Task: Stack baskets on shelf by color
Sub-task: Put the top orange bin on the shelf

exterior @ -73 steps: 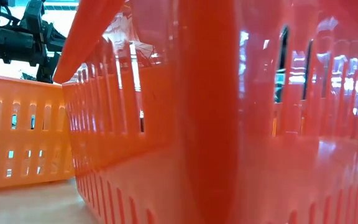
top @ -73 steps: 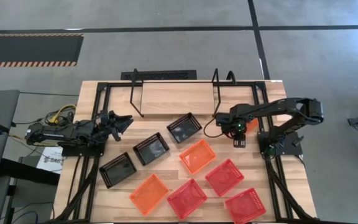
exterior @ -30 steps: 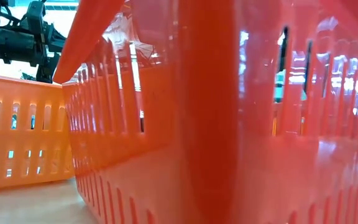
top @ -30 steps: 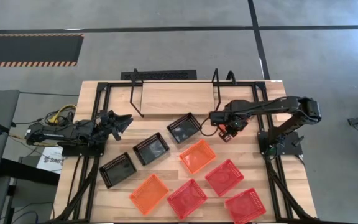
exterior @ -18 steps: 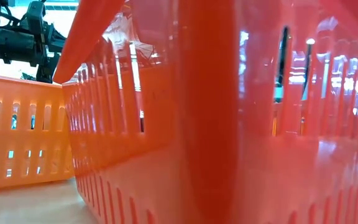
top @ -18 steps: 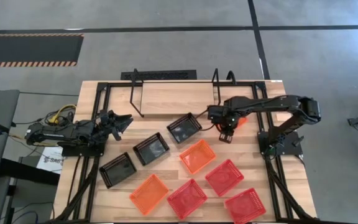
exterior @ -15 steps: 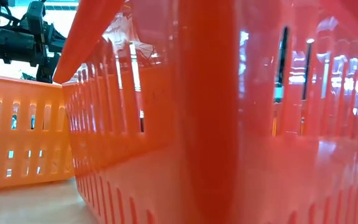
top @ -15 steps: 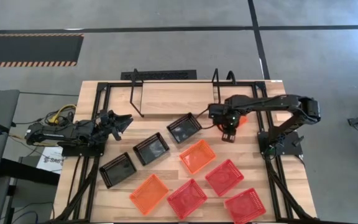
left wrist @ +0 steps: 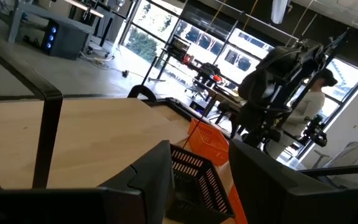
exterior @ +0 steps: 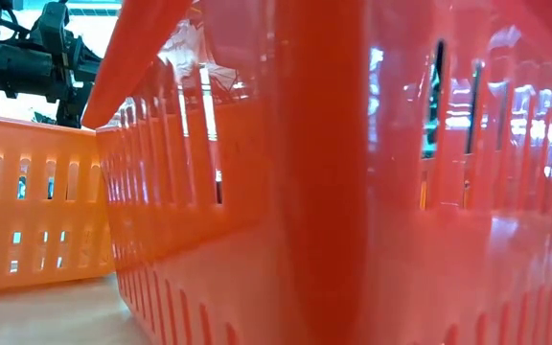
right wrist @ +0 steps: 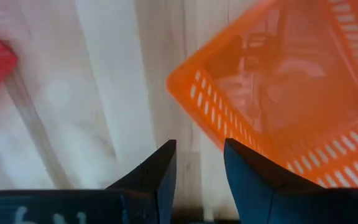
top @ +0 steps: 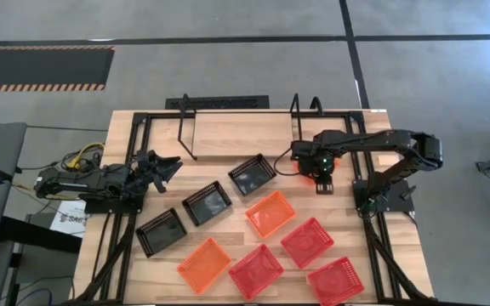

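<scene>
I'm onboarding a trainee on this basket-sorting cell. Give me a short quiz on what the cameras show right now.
1. True or false: a basket already sits on the shelf.
2. How many black baskets lie on the table? A) two B) three C) four
3. Fill in: the basket lying just beside the open right gripper is ___ in colour.

Key: 1 false, the shelf board is bare; 2 B; 3 orange.
</scene>
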